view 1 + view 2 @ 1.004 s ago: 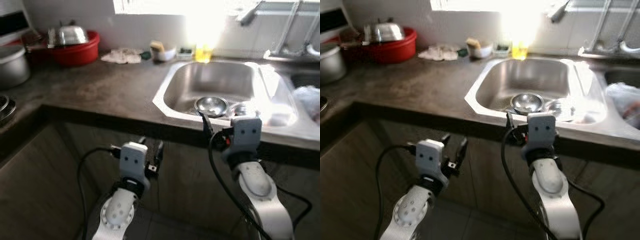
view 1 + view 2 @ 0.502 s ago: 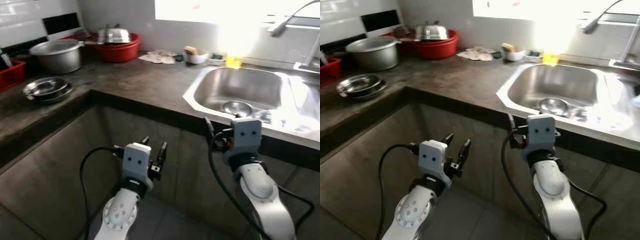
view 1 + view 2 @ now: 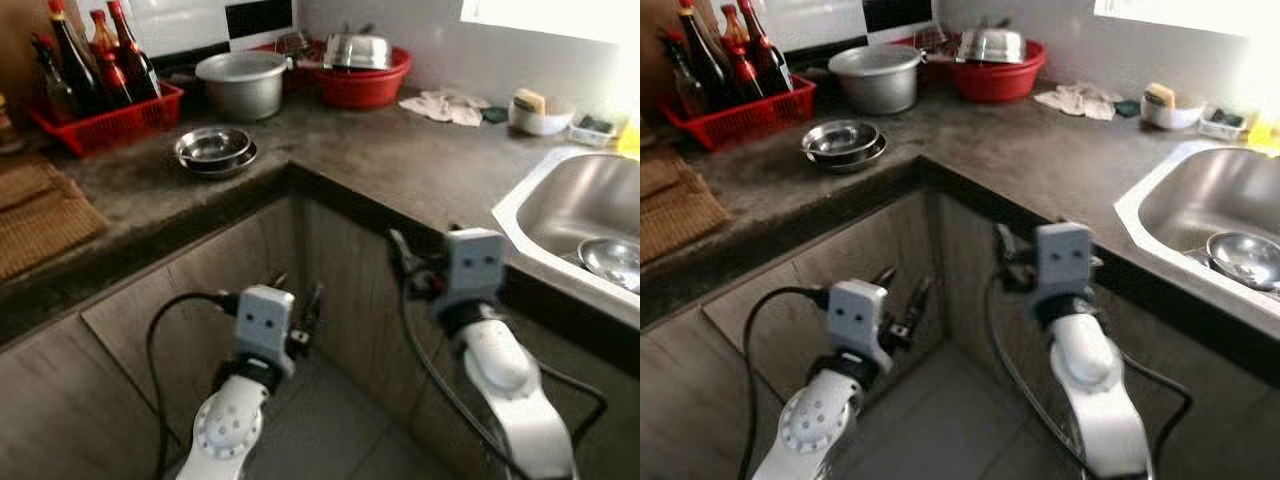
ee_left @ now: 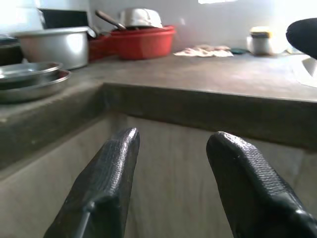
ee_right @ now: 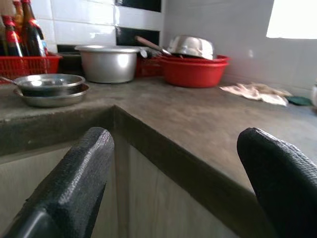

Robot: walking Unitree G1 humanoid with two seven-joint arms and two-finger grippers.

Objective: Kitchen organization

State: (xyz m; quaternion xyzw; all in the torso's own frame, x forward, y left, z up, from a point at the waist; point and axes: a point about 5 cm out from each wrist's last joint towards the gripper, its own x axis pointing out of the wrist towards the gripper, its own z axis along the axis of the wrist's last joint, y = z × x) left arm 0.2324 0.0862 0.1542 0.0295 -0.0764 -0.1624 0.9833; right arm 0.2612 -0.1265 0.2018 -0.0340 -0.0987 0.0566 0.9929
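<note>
Head views: you face the inner corner of a dark grey L-shaped stone bench point(image 3: 400, 160). Take the stack of shallow steel bowls point(image 3: 213, 148) near that corner as your landmark. Behind it stands a grey metal pot point(image 3: 242, 82); beside the pot is a red plastic basin point(image 3: 365, 80) carrying an upturned steel bowl. To the robot's left of the stack sits a red crate of dark bottles point(image 3: 95, 75). Well to the right, a stainless sink point(image 3: 570, 215) holds a steel bowl point(image 3: 610, 258) and another shiny metal dish. A crumpled white cloth point(image 3: 442, 105) lies between basin and sink.

Both arms are raised higher than the bench top, just in front of its edge. The left tool point(image 3: 300, 300) is in front of the cabinet face; the right tool point(image 3: 1002, 255) is a little higher.

Left wrist view: the left tool point(image 4: 171, 163) is spread moderately wide, holding nothing, aimed across the bench.

Right wrist view: the right tool point(image 5: 173, 163) is spread wide and empty. The bowl stack point(image 5: 48, 89) lies beyond one finger point(image 5: 81, 173).
</note>
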